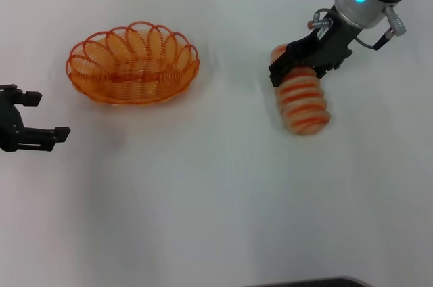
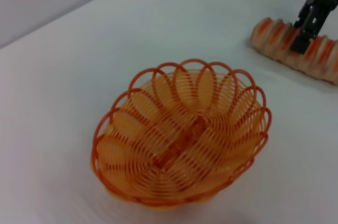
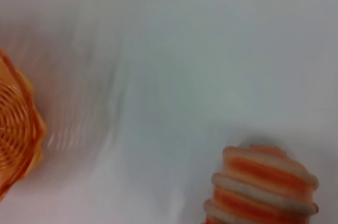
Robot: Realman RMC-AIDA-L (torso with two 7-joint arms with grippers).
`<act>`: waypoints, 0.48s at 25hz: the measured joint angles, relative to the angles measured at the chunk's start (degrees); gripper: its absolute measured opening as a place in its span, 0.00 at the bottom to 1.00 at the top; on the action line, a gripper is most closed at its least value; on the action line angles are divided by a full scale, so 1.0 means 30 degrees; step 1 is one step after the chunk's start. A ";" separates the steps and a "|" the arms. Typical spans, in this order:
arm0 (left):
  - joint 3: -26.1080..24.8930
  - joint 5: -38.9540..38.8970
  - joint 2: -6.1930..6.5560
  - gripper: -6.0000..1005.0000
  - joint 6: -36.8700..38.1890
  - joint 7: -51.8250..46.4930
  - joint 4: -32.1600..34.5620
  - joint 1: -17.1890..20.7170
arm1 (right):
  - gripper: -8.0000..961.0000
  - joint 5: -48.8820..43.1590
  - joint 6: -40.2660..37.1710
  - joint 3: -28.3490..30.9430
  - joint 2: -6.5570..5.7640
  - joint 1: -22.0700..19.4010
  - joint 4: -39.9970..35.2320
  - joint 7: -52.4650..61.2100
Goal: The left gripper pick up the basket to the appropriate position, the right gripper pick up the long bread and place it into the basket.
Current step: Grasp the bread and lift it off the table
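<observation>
White tabletop (image 1: 203, 199) fills the head view: the basket (image 1: 132, 63) sits far-left, the left gripper (image 1: 37, 116), jaws spread, near it at the left edge; the right gripper (image 1: 301, 63) pinches the long bread (image 1: 303, 101) on the right. Left wrist view: basket (image 2: 179, 134) empty, bread (image 2: 296, 49) beyond. Right wrist view: bread end (image 3: 261, 187), basket edge (image 3: 16, 134).

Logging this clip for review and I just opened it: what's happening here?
The right gripper is closed across the long bread on the right side of the white table; whether the loaf is lifted is unclear. The orange basket sits empty on the left, nothing touching it. The left gripper is open at the left edge, apart from the basket.
</observation>
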 joint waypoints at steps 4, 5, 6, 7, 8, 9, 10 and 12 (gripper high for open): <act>0.0011 -0.0009 0.0008 0.87 -0.0016 0.0016 -0.0026 0.0009 | 0.88 -0.0001 0.0222 -0.0225 0.0030 -0.0009 0.0208 0.0125; 0.0012 -0.0010 0.0009 0.87 -0.0032 0.0017 -0.0039 0.0014 | 0.88 0.0000 0.0257 -0.0284 0.0037 -0.0030 0.0213 0.0215; 0.0012 -0.0013 0.0009 0.87 -0.0061 0.0017 -0.0054 0.0023 | 0.88 0.0000 0.0274 -0.0314 0.0046 -0.0061 0.0211 0.0281; 0.0012 -0.0014 0.0010 0.87 -0.0111 0.0018 -0.0060 0.0038 | 0.88 0.0002 0.0278 -0.0335 0.0052 -0.0093 0.0184 0.0322; 0.0011 -0.0015 0.0010 0.87 -0.0148 0.0018 -0.0082 0.0052 | 0.88 0.0014 0.0278 -0.0335 0.0053 -0.0138 0.0123 0.0324; 0.0011 -0.0016 0.0010 0.87 -0.0180 0.0018 -0.0115 0.0068 | 0.88 0.0059 0.0277 -0.0314 0.0056 -0.0201 0.0039 0.0294; 0.0006 -0.0016 0.0012 0.87 -0.0194 0.0019 -0.0162 0.0071 | 0.88 0.0113 0.0277 -0.0285 0.0058 -0.0269 -0.0039 0.0232; -0.0016 -0.0016 0.0026 0.87 -0.0227 0.0019 -0.0356 0.0071 | 0.88 0.0289 0.0274 -0.0231 0.0064 -0.0397 -0.0282 0.0035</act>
